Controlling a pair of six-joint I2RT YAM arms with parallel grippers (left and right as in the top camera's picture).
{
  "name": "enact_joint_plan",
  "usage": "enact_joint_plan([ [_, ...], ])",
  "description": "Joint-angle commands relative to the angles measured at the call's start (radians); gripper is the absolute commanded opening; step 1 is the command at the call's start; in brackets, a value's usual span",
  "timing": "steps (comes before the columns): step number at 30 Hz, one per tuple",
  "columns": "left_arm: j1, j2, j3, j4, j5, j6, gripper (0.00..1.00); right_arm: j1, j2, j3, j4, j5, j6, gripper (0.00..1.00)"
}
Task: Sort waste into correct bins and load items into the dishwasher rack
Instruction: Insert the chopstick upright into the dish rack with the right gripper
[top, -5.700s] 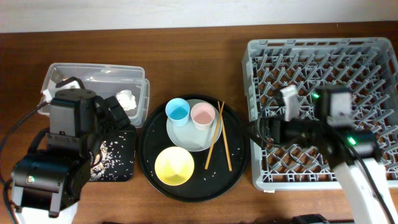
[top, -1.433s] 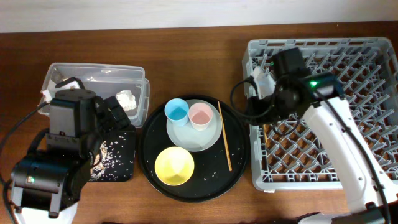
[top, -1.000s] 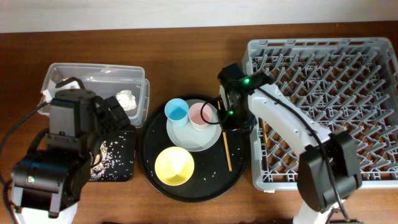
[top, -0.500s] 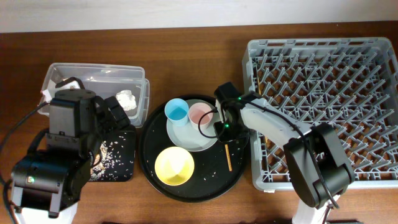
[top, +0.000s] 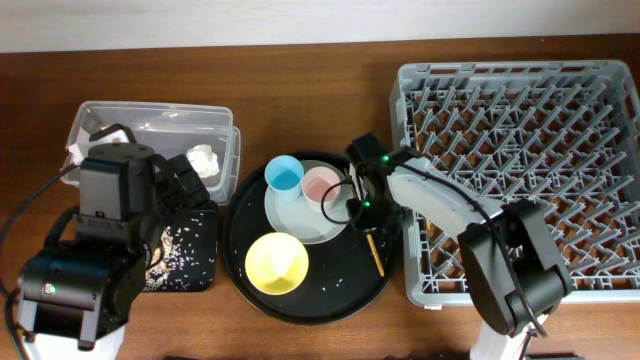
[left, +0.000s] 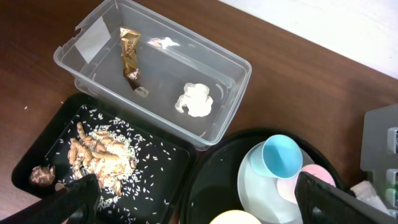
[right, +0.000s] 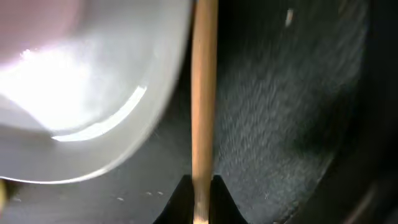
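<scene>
My right gripper is low over the round black tray, shut on a wooden chopstick. In the right wrist view the chopstick runs straight out from between the closed jaws of that gripper, beside the pale plate. The blue cup and pink cup stand on the plate, with the yellow bowl in front. The grey dishwasher rack fills the right side. My left gripper hangs open above the bins, holding nothing.
The clear tub holds a white tissue wad and a brown-gold wrapper. The flat black tray beside it carries tan food scraps and rice. My right arm stretches across the rack's left edge.
My right gripper has closed on the chopstick, whose free end has swung a little to the right. The plate and yellow bowl shifted slightly. The left arm has not moved.
</scene>
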Motion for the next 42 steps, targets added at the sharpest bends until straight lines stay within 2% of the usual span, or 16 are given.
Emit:
enact_joint_plan([
  [1,0.002,-0.003,0.008,-0.001,-0.003,0.010,0.99,-0.014,-0.040,0.130,-0.063,0.004,-0.003,0.04],
  [7,0.002,-0.003,0.008,-0.001,-0.003,0.010,0.99,-0.129,-0.069,0.402,-0.302,0.074,-0.010,0.04],
  [15,0.002,-0.003,0.008,-0.001,-0.003,0.010,0.99,-0.305,-0.069,0.426,-0.364,0.121,-0.034,0.05],
  [27,0.002,-0.003,0.008,-0.001,-0.003,0.010,0.99,-0.305,-0.068,0.274,-0.216,0.143,-0.033,0.09],
  [28,0.002,-0.003,0.008,-0.001,-0.003,0.010,0.99,-0.305,-0.068,0.274,-0.216,0.143,-0.034,0.15],
  [29,0.002,-0.003,0.008,-0.001,-0.003,0.010,0.99,-0.305,-0.068,0.274,-0.216,0.143,-0.034,0.26],
  [31,0.002,-0.003,0.008,-0.001,-0.003,0.010,0.99,-0.305,-0.068,0.274,-0.217,0.143,-0.034,0.29],
  [36,0.002,-0.003,0.008,-0.001,-0.003,0.010,0.99,-0.305,-0.068,0.275,-0.199,0.142,-0.034,0.29],
  [39,0.002,-0.003,0.008,-0.001,-0.003,0.010,0.99,-0.305,-0.069,0.431,-0.346,0.081,-0.034,0.29],
  [42,0.002,-0.003,0.008,-0.001,-0.003,0.010,0.99,-0.296,-0.069,0.573,-0.489,-0.111,-0.128,0.30],
])
